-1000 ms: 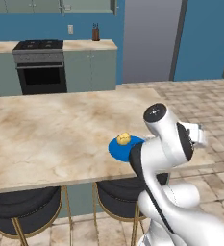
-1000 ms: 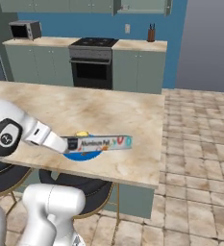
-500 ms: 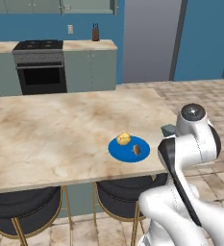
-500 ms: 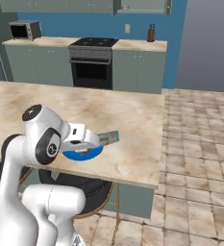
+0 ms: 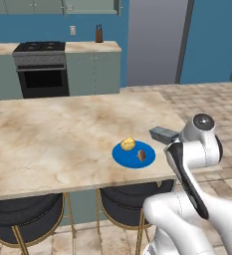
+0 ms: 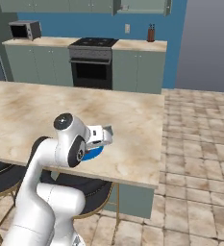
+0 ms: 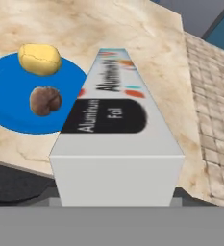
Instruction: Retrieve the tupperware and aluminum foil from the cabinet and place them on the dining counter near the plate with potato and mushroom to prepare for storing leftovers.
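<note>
The aluminum foil [image 7: 116, 120], a long white and grey carton with a dark label, is held lengthwise in my gripper [image 7: 116, 194], which is shut on its near end. It hangs over the dining counter [image 5: 62, 134], just right of the blue plate [image 7: 17, 113]. The potato [image 7: 40, 58] and the mushroom [image 7: 45, 101] lie on the plate. From the left base, the carton's far end [image 5: 163, 133] pokes out past my arm, beside the plate [image 5: 130, 159]. From the right base, the gripper [image 6: 95, 136] holds the carton [image 6: 104, 133] above the plate's rim [image 6: 91, 153]. The tupperware is out of view.
Black round stools [image 5: 25, 219] stand under the counter's near edge. The counter's right edge [image 6: 159, 139] is close to the carton, with tiled floor [image 6: 200, 144] beyond. At the back are the stove [image 5: 40, 67], a knife block [image 5: 98, 34], a microwave [image 6: 25, 30] and wall cabinets [image 6: 142, 5].
My arm has swung to the right and turned the carton. It lay crosswise above the plate and now points away from me along the plate's right side.
</note>
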